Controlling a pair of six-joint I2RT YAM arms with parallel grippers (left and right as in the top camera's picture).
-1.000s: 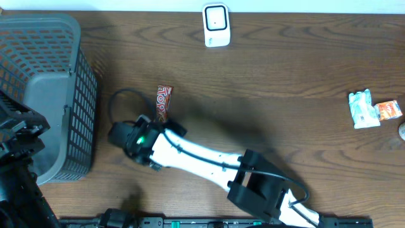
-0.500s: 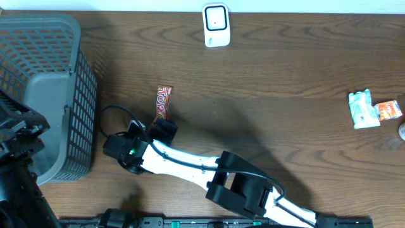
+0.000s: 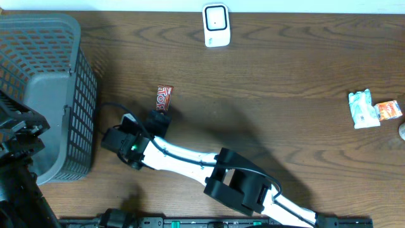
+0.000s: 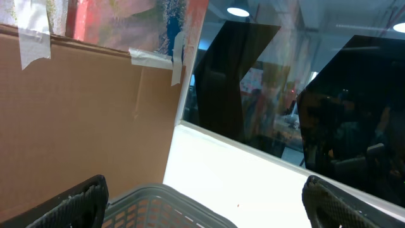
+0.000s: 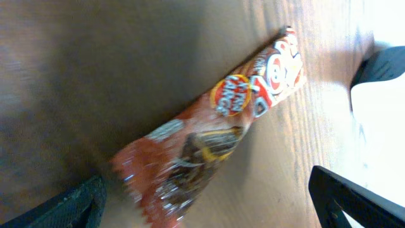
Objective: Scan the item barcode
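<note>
Two grippers are standing with their jaws spread wide, and neither is clamping anything. The right gripper [image 3: 159, 116] is hanging low over the wooden table [image 3: 285, 82], right at the near end of the candy bar [image 3: 164, 98]. In its wrist view the red wrapper is lying flat on the wood and running diagonally away between the two dark fingertips [image 5: 69, 206]. They are sitting well out to either side, clear of the wrapper. The wrapper's near end is blurring out, so whether the gripper body is brushing it cannot be told. The white scanner [image 3: 216, 25] is sitting far beyond this gripper at the table's back edge, and two small packets [image 3: 364, 109] are lying far off to its right. The left gripper [image 4: 212, 206] is pointing roughly level over the grey basket [image 3: 44, 63], with the rim just below its fingers and nothing between them.
</note>
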